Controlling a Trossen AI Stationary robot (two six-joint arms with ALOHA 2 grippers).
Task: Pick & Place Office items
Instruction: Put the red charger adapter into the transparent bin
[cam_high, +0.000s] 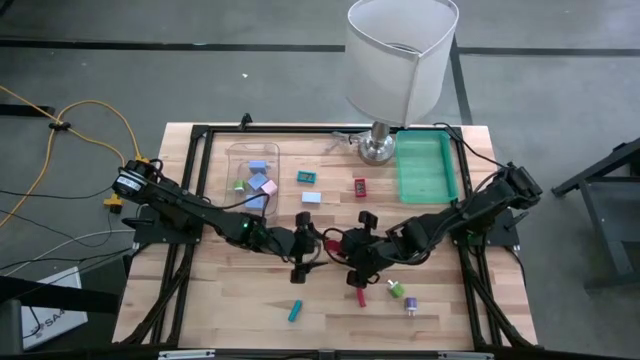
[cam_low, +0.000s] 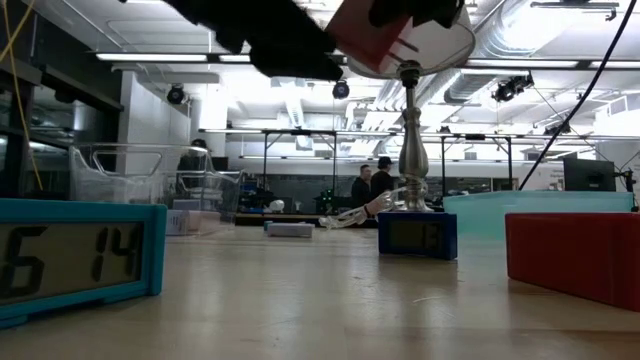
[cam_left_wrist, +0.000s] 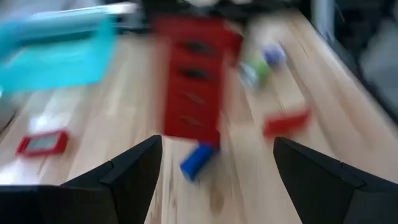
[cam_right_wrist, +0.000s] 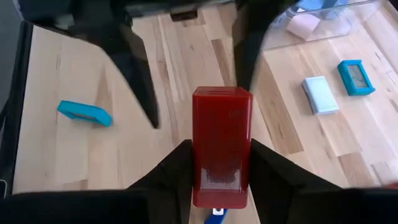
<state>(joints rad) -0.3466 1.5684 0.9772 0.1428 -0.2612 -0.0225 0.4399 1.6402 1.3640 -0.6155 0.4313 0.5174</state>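
A red oblong block hangs high over the table's middle, with my right gripper shut on it; it also shows in the low view and the left wrist view. My left gripper faces it from the table's left, open, its fingers just beyond the block's free end; I cannot tell whether they touch it. From above the two grippers meet mid-table. Loose on the wood lie a teal clock, a light blue block, a red clock and a teal piece. My right gripper pinches the red block's two long sides between its fingers, near the end closest to the wrist. The fingers slant down from the table's right. The block sticks out ahead of them toward my left gripper, lifted clear of the table.
A clear bin holding several small pieces stands at the far left. A green tray lies at the far right beside the white-shaded lamp. A red piece, a green one and a purple one lie near the front.
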